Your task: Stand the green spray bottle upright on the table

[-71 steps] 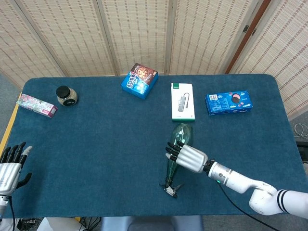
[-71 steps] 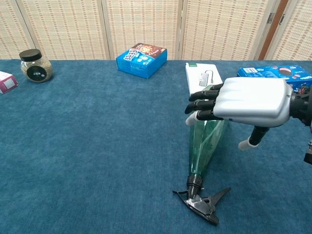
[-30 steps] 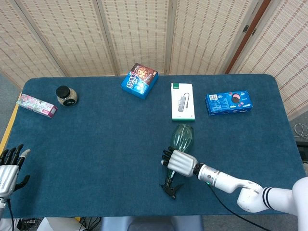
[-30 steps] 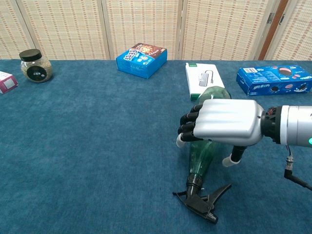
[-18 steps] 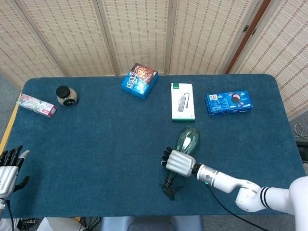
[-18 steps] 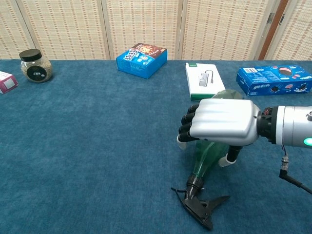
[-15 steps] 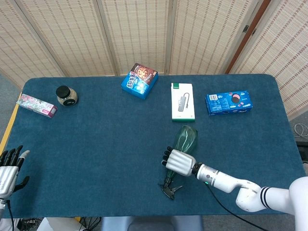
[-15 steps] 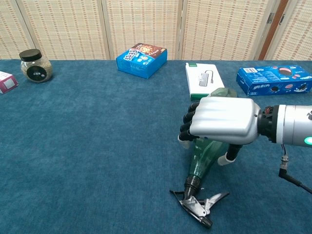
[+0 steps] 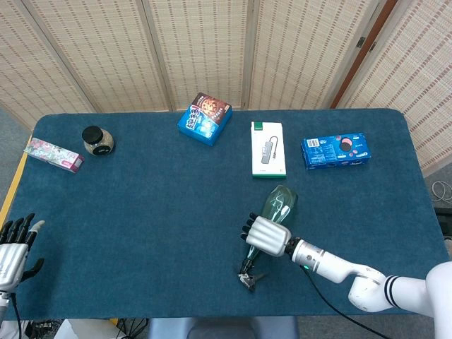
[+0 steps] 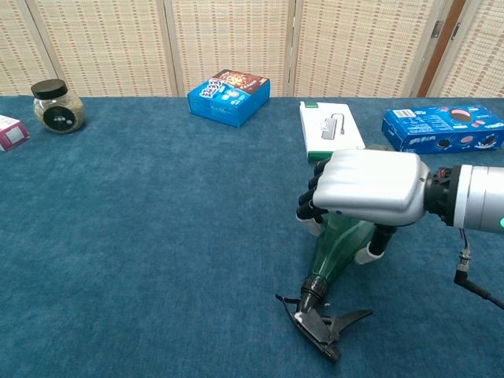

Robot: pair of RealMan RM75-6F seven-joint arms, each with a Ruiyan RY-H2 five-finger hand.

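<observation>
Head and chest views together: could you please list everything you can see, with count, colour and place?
green spray bottle: one, green with black trigger head, lying tilted near the front edge, head on the cloth.
white box: one, white with green end, flat behind the bottle.
cookie box: one, blue, far right.
snack box: one, blue with dark top, back centre.
jar: one, clear with black lid, back left.
pink box: one, pink patterned, far left.
table: one, blue cloth.
left hand: open, at the front left corner.
right hand: silver, grips the bottle's body.
</observation>
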